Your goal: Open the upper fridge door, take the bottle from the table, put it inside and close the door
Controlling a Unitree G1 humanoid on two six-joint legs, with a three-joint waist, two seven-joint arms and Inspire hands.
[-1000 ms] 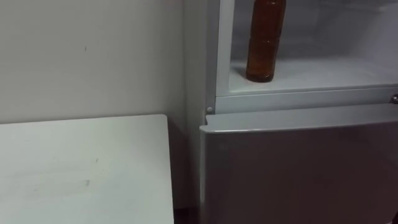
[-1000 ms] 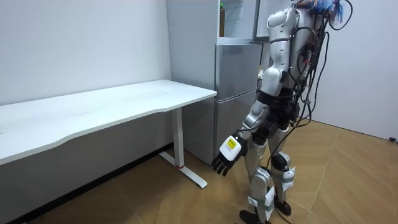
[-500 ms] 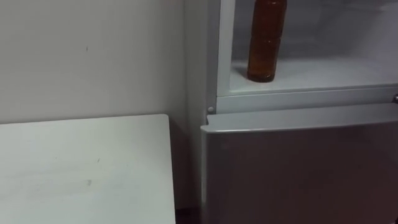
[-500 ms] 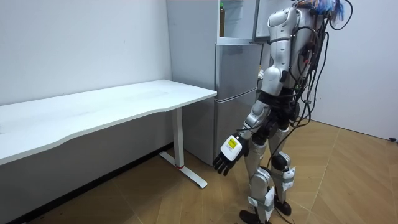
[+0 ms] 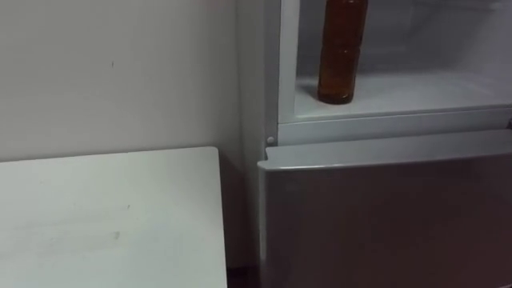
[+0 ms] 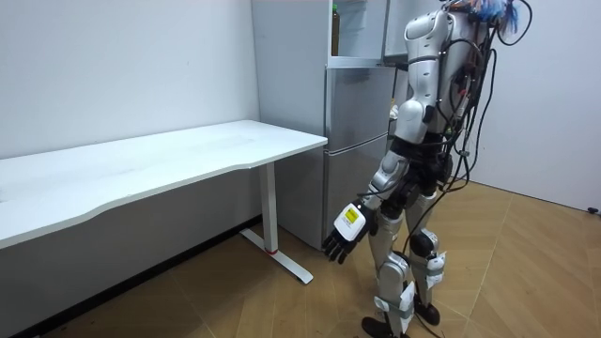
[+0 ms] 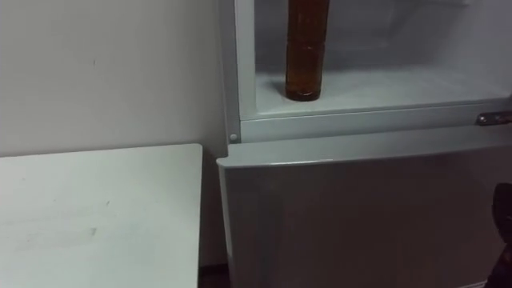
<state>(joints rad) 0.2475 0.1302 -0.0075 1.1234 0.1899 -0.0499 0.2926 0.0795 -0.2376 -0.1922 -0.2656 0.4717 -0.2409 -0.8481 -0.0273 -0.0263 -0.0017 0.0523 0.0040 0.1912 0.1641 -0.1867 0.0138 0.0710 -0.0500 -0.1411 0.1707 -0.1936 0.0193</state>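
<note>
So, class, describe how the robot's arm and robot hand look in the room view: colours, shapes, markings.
The left arm has smooth silver-grey shells with dark joints. The left robot hand is black with slim fingers and a small white and yellow tag on its back. Black cables hang behind the shoulder.

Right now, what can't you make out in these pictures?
Bottle: top and cap cut off by the eye views' upper edge.
Upper fridge: everything above its bottom shelf, same edge.
Right hand: likely the dark sliver cut off at the right eye view's right edge.
</note>
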